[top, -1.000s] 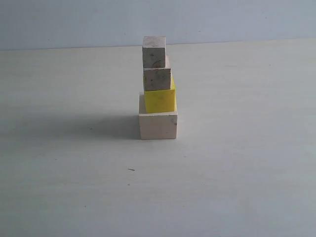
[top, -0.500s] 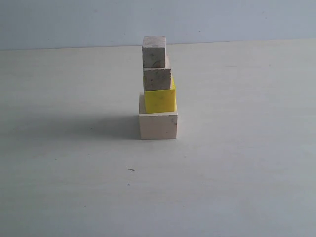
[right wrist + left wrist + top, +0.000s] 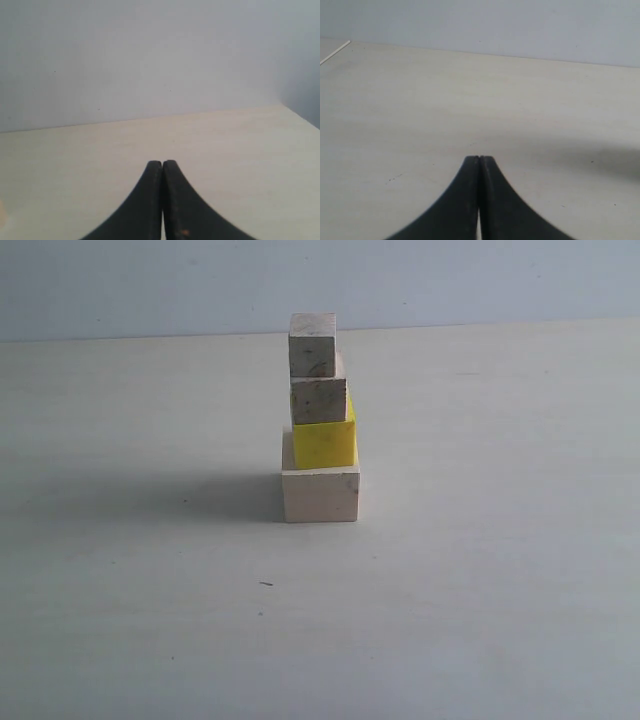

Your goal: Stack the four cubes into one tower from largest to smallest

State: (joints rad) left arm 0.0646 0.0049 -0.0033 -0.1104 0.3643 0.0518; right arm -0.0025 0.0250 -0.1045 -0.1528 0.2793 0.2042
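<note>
my left gripper is pressed together, empty, over the table. the tower stands mid-table: big cube, yellow cube, two small cubes on top, slightly off-centre. my right gripper is closed, empty. it looks done to me; i'd reach nowhere near it.

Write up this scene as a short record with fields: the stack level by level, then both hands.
surface: pale table
base: large pale wood cube, resting on the table
second level: medium bright yellow cube
third level: small speckled pale wood cube
top: second small speckled pale wood cube, set slightly left of the one below
tower: four cubes in one upright column, largest at the bottom
left hand: shut, holding nothing, absent from the exterior view
right hand: shut, holding nothing, absent from the exterior view
</note>
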